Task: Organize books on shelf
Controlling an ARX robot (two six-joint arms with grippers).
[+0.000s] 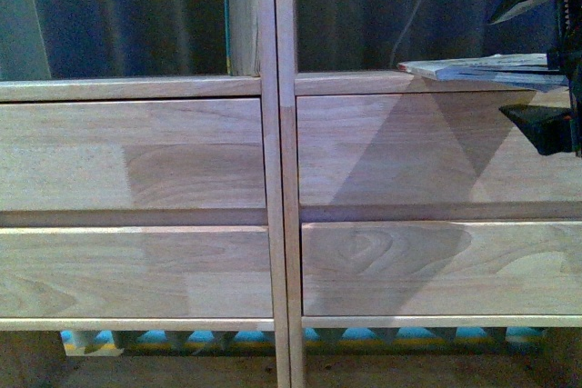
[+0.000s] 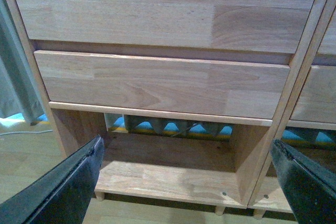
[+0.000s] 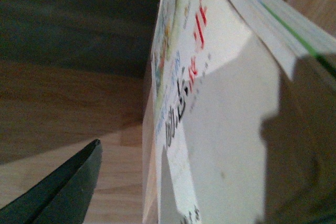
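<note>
Front view: book (image 1: 455, 67) (flat) between right end effector's (image 1: 497, 65) parted jaws.

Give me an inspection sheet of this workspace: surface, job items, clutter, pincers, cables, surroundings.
Surface: pale wood shelf, all four drawer fronts shut.
Job's things: one book upright on the left column's ledge, against the divider; another lying flat at the height of the right column's ledge; pale cover with red and dark print.
Clutter: nothing seen.
Grippers: left pincer open, holding nothing, facing the lower drawers; right pincer open, jaws above and below the flat book, one finger clear of it.
Cables: thin pale cable behind the right column; white cable on the floor.
Surroundings: dark curtain behind the shelf; blue padding beneath it; wooden floor.
</note>
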